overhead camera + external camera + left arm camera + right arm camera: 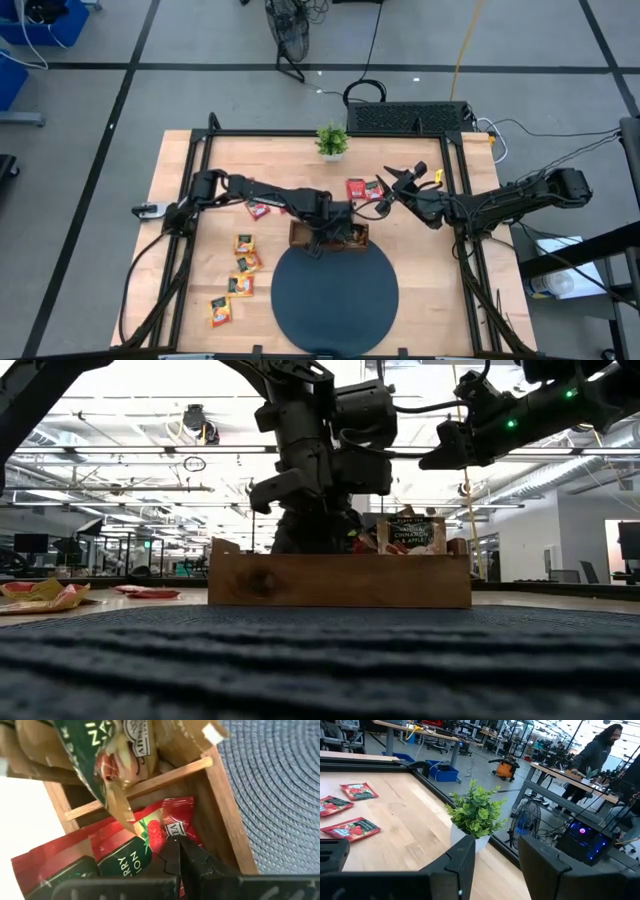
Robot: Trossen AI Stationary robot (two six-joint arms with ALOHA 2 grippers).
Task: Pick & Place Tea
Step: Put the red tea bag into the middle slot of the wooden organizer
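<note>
"CINNAMON APPLE" on tray sachet

Three red tea sachets are lying flat on the wooden table. A small green potted plant is standing near the table's edge, showing just beyond the right gripper, whose dark fingers are standing apart, holding nothing. A person is leaning over a distant bench.

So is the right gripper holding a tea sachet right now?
No, the right gripper is open and empty, pointing toward the potted plant.
</note>
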